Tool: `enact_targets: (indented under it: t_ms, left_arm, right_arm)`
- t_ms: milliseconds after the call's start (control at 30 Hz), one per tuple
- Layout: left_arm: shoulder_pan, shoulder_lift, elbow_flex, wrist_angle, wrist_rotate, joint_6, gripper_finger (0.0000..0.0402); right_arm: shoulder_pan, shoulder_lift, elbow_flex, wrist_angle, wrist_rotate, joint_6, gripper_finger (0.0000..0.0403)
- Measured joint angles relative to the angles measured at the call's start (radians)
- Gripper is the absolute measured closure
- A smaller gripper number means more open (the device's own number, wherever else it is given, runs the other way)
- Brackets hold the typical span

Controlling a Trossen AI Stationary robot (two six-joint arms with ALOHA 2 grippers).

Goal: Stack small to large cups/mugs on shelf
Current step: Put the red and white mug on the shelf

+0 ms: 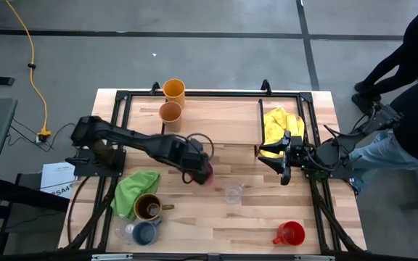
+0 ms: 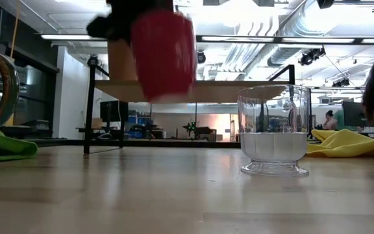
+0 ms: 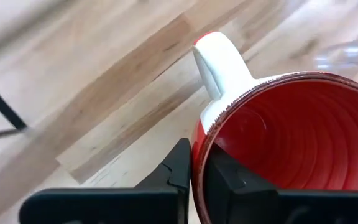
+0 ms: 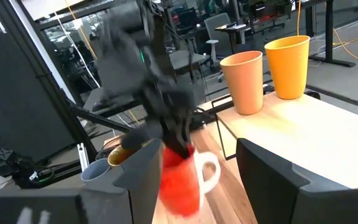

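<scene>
Legible text occurs in one place only. High view: a white paper sheet (image 1: 55, 178) lying on the floor beside the left edge of the counter (image 1: 194, 225) carries dark printed characters, of which "SA4" can be made out; the rest of the line is cut off by the frame of the left arm's base and cannot be read. No lettering, brand, number or sign can be read on the cups, mugs, glasses, cloths, shelf or arms in any view, and the screens and equipment in the room behind are too indistinct to read.
</scene>
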Motion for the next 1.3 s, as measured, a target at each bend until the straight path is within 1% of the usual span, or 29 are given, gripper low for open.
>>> enact_targets:
  t_ms: [100, 167, 267, 367, 467, 633, 700, 900, 1067, 1300]
  left_arm:
    - [0.000, -0.047, 0.086, -0.076, -0.008, 0.062, 0.0396]
    - [0.000, -0.066, 0.160, -0.096, -0.012, 0.112, 0.0394]
    - [0.005, -0.070, 0.281, -0.158, -0.041, 0.192, 0.0392]
    - [0.036, -0.062, 0.388, -0.184, -0.054, 0.261, 0.0396]
    - [0.098, -0.050, 0.446, -0.223, -0.067, 0.310, 0.0397]
    - [0.222, -0.050, 0.459, -0.256, -0.096, 0.375, 0.0395]
    - [0.278, -0.049, 0.459, -0.278, -0.094, 0.405, 0.0395]
    - [0.406, -0.026, 0.458, -0.270, -0.093, 0.501, 0.0395]
    - [0.472, 0.016, 0.458, -0.292, -0.065, 0.565, 0.0395]
    - [0.513, 0.064, 0.458, -0.304, -0.074, 0.600, 0.0395]
  right_arm:
    - [0.000, 0.000, 0.000, 0.000, 0.000, 0.000, 0.0206]
    - [0.000, 0.000, 0.000, -0.001, 0.000, 0.000, 0.0206]
    - [0.000, 0.000, 0.000, -0.003, 0.000, 0.000, 0.0206]
    - [-0.001, 0.000, 0.000, -0.005, 0.000, 0.001, 0.0206]
    - [-0.002, 0.000, 0.000, -0.005, 0.000, 0.001, 0.0206]
    - [-0.002, 0.000, 0.000, -0.005, 0.000, 0.002, 0.0206]
    - [-0.002, 0.000, 0.000, -0.005, 0.000, 0.003, 0.0206]
    - [-0.002, 0.000, 0.000, -0.004, 0.001, 0.007, 0.0206]
    - [-0.002, 0.001, 0.000, -0.004, 0.001, 0.009, 0.0206]
    - [-0.002, 0.001, 0.000, -0.004, 0.002, 0.011, 0.0206]
